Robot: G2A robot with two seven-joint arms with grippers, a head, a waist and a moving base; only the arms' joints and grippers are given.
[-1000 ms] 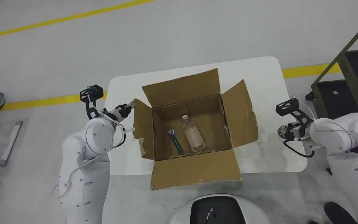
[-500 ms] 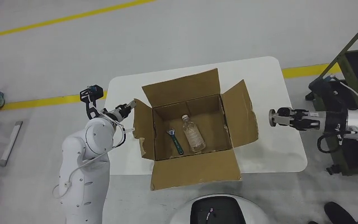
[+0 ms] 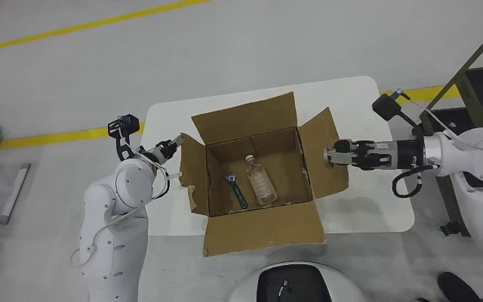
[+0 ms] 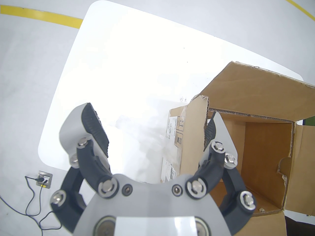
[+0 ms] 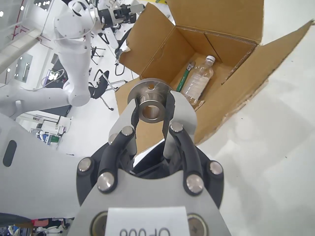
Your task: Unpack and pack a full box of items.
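Note:
An open cardboard box stands mid-table. A clear plastic bottle and a green-handled wrench lie on its floor. My right gripper is shut on a metal flanged ring and hovers over the box's right flap, pointing toward the opening. My left gripper is open at the box's left flap, whose torn edge stands between its fingers.
The white table has bare room behind and to the right of the box. A dark metal frame stands off the table's right edge. A yellow floor line runs past on the left.
My right arm has risen from the table's right end and moved toward the box, carrying the metal ring over the right flap. The left arm has stayed still.

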